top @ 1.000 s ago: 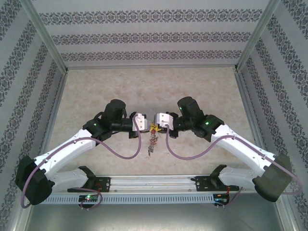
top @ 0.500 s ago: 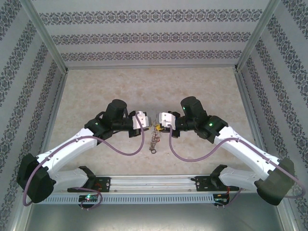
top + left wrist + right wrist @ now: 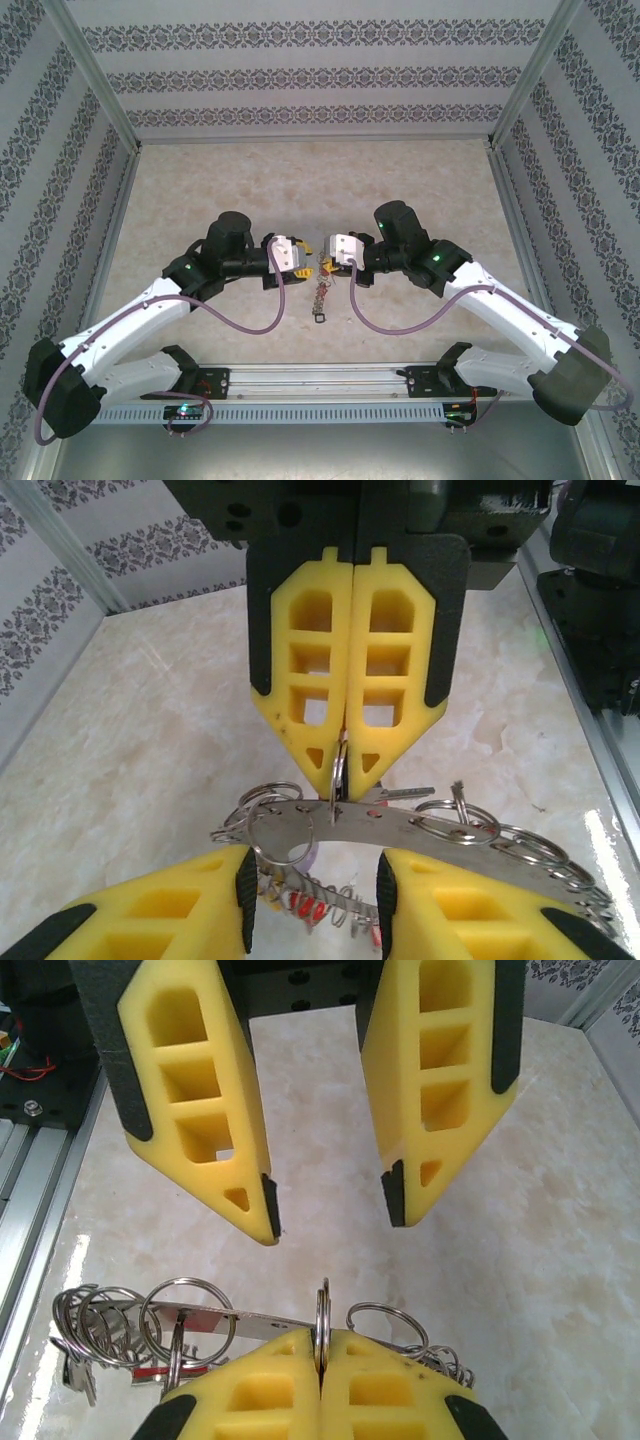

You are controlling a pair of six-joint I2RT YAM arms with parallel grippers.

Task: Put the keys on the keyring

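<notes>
In the top view, the two arms are brought together over the middle of the table (image 3: 200,190), with the left gripper (image 3: 306,260) and the right gripper (image 3: 327,260) facing each other tip to tip. The keyring (image 3: 320,295) is seen hanging between them as a thin line of metal that reaches down towards the near edge of the table.

In the left wrist view, the fingers of the right gripper (image 3: 340,768) are pressed flat together, and a small split ring (image 3: 338,777) is pinched edge-on at their tips. This ring is threaded through the flat grey band of the keyring (image 3: 400,825), which is held crosswise just below the tips. More split rings are strung along the band. Red tags (image 3: 310,912) are seen under the band, partly hidden. The fingers (image 3: 150,920) of the left gripper (image 3: 315,865) are spread wide apart, both short of the band. Nothing is held between them.

The same is seen in the right wrist view. The right gripper (image 3: 322,1345) is closed on the split ring (image 3: 322,1310), and the left gripper (image 3: 332,1218) is held open above it, apart from the band. Small silver keys (image 3: 78,1365) and a red tag are bunched at the left end of the keyring (image 3: 260,1322). Which keys are already threaded on cannot be told.
</notes>
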